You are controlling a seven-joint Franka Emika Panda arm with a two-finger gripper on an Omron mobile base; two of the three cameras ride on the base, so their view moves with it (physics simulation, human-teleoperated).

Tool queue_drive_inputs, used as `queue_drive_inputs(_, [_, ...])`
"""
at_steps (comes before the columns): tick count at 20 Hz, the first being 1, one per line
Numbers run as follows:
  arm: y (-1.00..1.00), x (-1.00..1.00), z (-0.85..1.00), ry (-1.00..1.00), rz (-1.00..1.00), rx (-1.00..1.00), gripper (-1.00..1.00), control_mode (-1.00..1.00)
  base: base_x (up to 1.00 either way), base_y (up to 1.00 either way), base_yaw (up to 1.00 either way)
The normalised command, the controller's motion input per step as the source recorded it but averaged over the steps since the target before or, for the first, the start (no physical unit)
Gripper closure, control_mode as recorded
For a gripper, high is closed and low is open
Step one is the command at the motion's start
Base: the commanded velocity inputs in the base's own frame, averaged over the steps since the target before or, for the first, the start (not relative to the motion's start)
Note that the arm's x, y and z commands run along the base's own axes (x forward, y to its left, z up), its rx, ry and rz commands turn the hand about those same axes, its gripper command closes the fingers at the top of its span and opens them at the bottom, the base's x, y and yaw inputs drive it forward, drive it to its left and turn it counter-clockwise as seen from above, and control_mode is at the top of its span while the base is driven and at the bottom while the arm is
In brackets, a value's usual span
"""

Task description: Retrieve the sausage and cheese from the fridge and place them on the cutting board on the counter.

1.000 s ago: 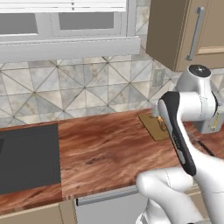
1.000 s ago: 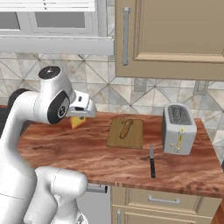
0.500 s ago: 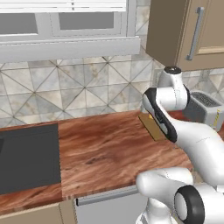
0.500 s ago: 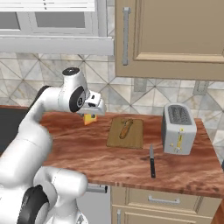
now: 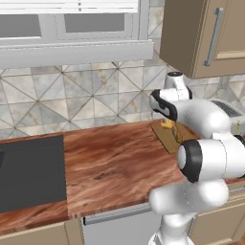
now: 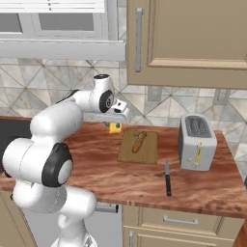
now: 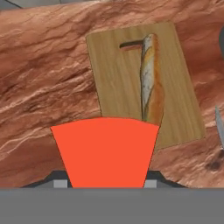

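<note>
**Cheese held short of the board, with the landing space already crowded**

The gripper (image 6: pixel 115 124) hangs over the counter (image 6: pixel 96 164) just left of the cutting board (image 6: pixel 147 153), its jaws closed on the cheese (image 6: pixel 115 127), a yellow-orange wedge showing below the hand. In the hand view the wedge's reddish rind face (image 7: pixel 106 151) sits in the foreground, with the board (image 7: pixel 118 83) beyond it.

The sausage (image 6: pixel 138 140) already lies on the board, stretched lengthwise along its middle. That is the main hazard, as I judge it: if the wedge comes down along the centre line, it lands on the sausage, tips, and may roll either piece off the wood. The bare strip on the board's left side looks like the safer target, but it is narrow, so a release made too early would leave the cheese on the counter or straddling the edge.

A drop from height is a second risk, since a wedge can bounce or topple onto its side.

Further right, a knife (image 6: pixel 167 177) lies on the counter near the board's near right corner and a toaster (image 6: pixel 196 142) stands beyond it; an overshoot to the right could nudge either.
</note>
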Motion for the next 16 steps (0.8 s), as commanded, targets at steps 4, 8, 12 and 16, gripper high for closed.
queue_drive_inputs(4, [-0.20, 0.81, -0.51, 0.10, -0.05, 0.00, 1.00, -1.00, 0.00, 0.00, 0.00])
queue_drive_inputs(8, [-0.13, 0.72, -0.52, 0.08, -0.03, 0.00, 1.00, -1.00, 0.00, 0.00, 0.00])
queue_drive_inputs(12, [-0.16, 0.80, -0.41, 0.09, -0.01, 0.00, 1.00, -1.00, 0.00, 0.00, 0.00])
queue_drive_inputs(16, [-0.19, 0.62, -0.37, 0.10, 0.00, 0.01, 1.00, -1.00, 0.00, 0.00, 0.00])
